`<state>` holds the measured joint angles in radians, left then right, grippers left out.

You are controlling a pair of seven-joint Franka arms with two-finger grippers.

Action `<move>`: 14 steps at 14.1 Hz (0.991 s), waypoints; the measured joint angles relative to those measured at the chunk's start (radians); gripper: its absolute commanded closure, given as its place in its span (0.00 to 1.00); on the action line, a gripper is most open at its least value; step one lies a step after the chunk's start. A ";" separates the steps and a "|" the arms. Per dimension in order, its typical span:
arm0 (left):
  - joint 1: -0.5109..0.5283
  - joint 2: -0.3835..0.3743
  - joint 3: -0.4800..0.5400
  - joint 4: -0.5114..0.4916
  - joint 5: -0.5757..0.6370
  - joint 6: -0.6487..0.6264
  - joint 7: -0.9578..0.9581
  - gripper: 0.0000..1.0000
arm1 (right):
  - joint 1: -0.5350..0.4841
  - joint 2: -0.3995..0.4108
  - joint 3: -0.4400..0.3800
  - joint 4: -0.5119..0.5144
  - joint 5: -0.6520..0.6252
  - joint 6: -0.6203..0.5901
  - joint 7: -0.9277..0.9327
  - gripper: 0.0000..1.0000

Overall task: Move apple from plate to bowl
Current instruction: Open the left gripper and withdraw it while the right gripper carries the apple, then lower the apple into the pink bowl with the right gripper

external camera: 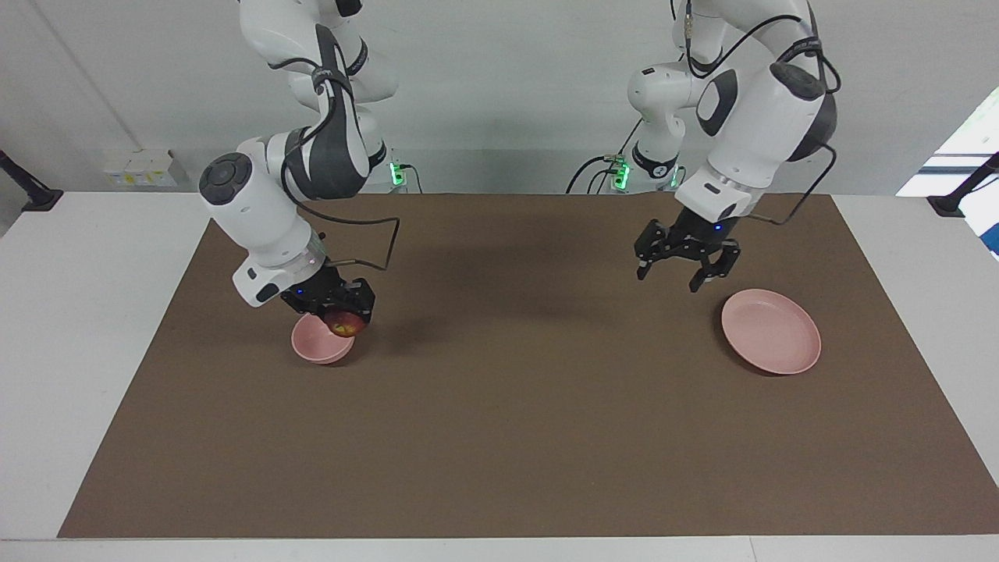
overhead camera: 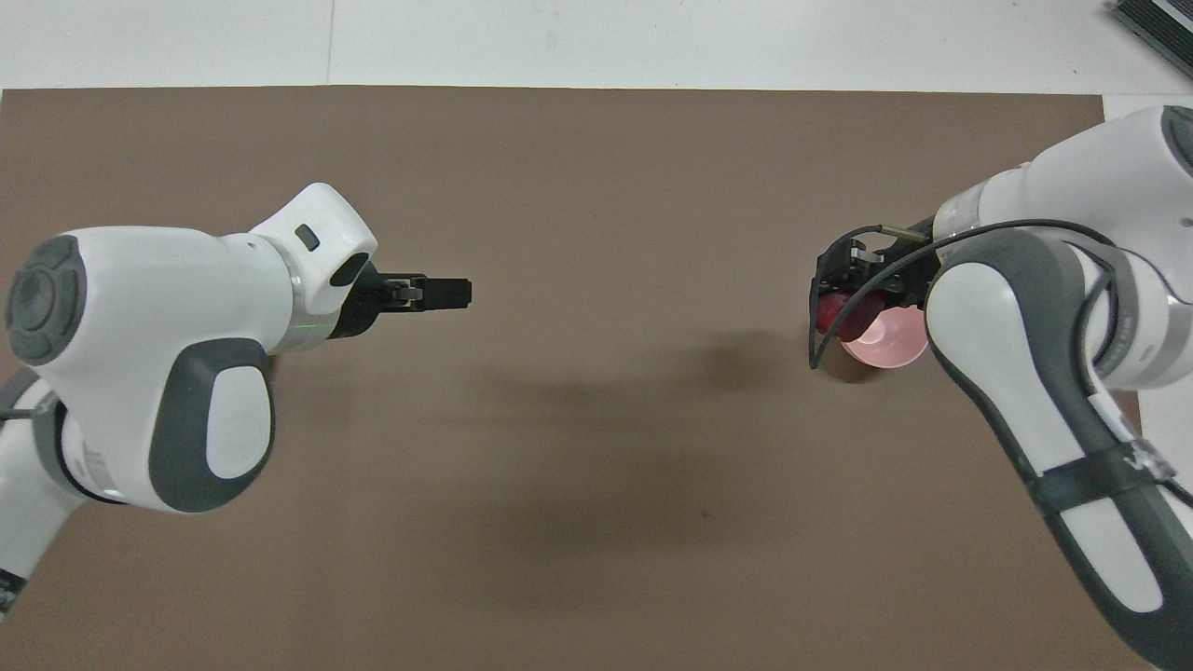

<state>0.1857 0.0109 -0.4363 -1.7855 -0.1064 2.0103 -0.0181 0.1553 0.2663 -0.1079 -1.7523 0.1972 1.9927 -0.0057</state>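
Right pincer (external camera: 341, 319) pinching the apple (external camera: 343, 323) over the bowl (external camera: 316, 343), left pincer (external camera: 685, 273) spread, empty, beside the plate (external camera: 771, 331).

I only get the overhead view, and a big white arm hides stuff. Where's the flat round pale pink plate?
Observer: The flat round pale pink plate lies empty on the brown mat, toward the left arm's end.
Operator: Are the left arm's jaws touching it?
Observer: No. They hang open in the air, over the mat beside the plate.
Operator: Did the other arm finish?
Observer: Not yet. The right arm's jaws grip the small round dark red apple, which seems to be just above the small deep pale pink bowl.
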 measured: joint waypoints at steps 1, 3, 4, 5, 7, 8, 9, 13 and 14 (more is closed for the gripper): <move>0.017 -0.002 0.000 0.060 0.034 -0.077 0.001 0.00 | -0.018 0.012 -0.001 0.000 -0.003 0.000 -0.032 1.00; 0.048 -0.010 0.008 0.184 0.061 -0.244 0.013 0.00 | -0.048 0.039 -0.002 0.000 -0.003 0.002 -0.071 1.00; 0.060 -0.014 0.018 0.243 0.064 -0.330 0.029 0.00 | -0.054 0.051 -0.002 -0.002 -0.003 0.008 -0.078 1.00; 0.065 -0.017 0.031 0.291 0.064 -0.400 0.047 0.00 | -0.055 0.060 -0.002 -0.005 -0.003 0.015 -0.078 1.00; 0.069 -0.020 0.067 0.352 0.065 -0.489 0.080 0.00 | -0.055 0.076 -0.002 -0.013 -0.003 0.030 -0.078 1.00; 0.070 -0.020 0.080 0.363 0.065 -0.515 0.088 0.00 | -0.055 0.084 -0.002 -0.016 -0.003 0.031 -0.078 1.00; 0.069 -0.020 0.086 0.370 0.065 -0.535 0.092 0.00 | -0.057 0.091 -0.002 -0.018 -0.003 0.032 -0.078 1.00; -0.099 -0.035 0.279 0.393 0.063 -0.575 0.095 0.00 | -0.058 0.097 -0.002 -0.020 -0.003 0.032 -0.078 1.00; -0.140 -0.045 0.323 0.394 0.061 -0.580 0.099 0.00 | -0.058 0.097 -0.002 -0.022 -0.003 0.032 -0.079 0.99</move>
<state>0.0457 -0.0343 -0.1131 -1.3917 -0.0457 1.4307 0.0808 0.0969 0.3634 -0.1101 -1.7746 0.1940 2.0244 -0.0847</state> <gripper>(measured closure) 0.000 0.225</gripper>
